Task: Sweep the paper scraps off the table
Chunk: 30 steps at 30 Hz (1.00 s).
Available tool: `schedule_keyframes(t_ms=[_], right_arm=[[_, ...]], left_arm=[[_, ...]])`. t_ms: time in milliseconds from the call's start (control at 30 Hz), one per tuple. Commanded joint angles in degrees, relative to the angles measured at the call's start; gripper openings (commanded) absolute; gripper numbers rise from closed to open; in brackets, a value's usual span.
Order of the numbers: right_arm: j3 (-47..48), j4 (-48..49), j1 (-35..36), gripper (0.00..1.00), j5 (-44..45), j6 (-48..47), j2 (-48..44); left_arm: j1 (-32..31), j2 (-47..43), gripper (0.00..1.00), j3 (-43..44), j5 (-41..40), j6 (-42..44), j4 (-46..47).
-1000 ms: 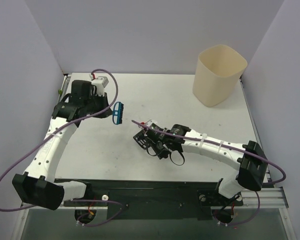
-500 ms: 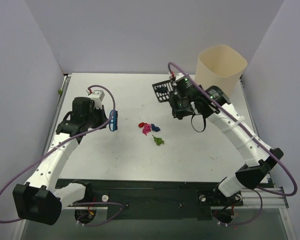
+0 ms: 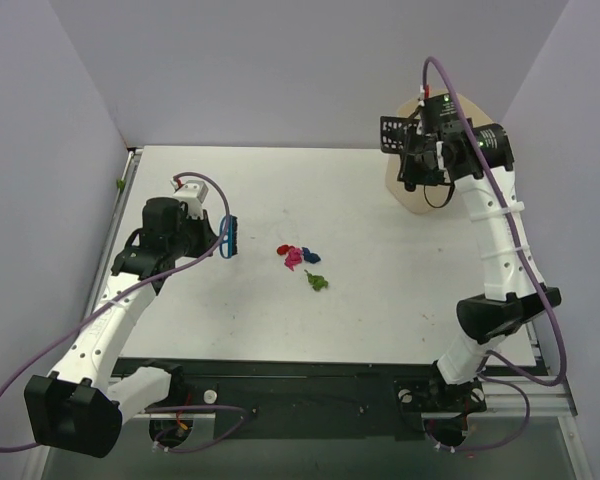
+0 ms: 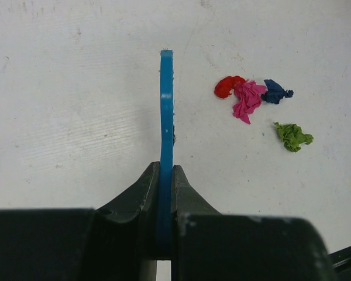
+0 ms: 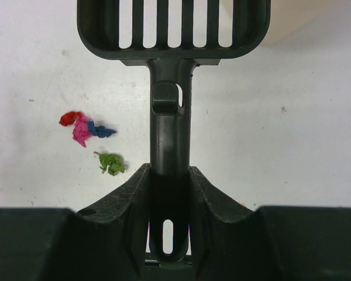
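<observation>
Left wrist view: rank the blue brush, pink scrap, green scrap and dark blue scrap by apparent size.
1. blue brush, seen edge-on and nearest the camera, so its lead is partly nearness.
2. pink scrap.
3. green scrap and dark blue scrap: too alike to rank.

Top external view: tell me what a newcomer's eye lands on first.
The bright paper scraps, red, pink, dark blue and green, clustered at centre. Then the blue brush clamped in the left gripper left of them, and the black scoop the right gripper holds high by the beige bin at the far right.
</observation>
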Motion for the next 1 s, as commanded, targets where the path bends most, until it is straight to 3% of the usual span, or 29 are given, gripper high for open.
schedule_keyframes(t_ms=[0, 200, 467, 633, 867, 967], right_arm=[[6.52, -1.51, -5.32, 0.0, -4.83, 3.22, 3.74], [5.13, 8.58, -13.5, 0.0, -18.61, 12.7, 4.72], [-8.75, 29.67, -21.33, 0.0, -32.44, 32.48, 1.91], [-19.98, 48.82, -23.53, 0.0, -38.41, 49.85, -0.99], [-36.16, 84.48, -25.9, 0.0, -40.62, 74.31, -4.25], [-39.08, 92.17, -25.99, 0.0, -41.23, 82.75, -3.64]], left_arm=[[0.23, -1.15, 0.0, -0.34, 1.7, 0.09, 3.65], [0.14, -1.51, 0.0, -0.61, 2.06, 0.09, 3.65], [0.23, -1.51, 0.0, -0.7, 2.32, 0.09, 3.56], [0.23, -1.42, 0.0, -0.52, 2.5, 0.18, 3.48], [0.23, -1.86, 0.0, -0.61, 2.23, 0.27, 3.39], [0.23, -1.86, 0.0, -0.7, 2.32, 0.27, 3.48]])
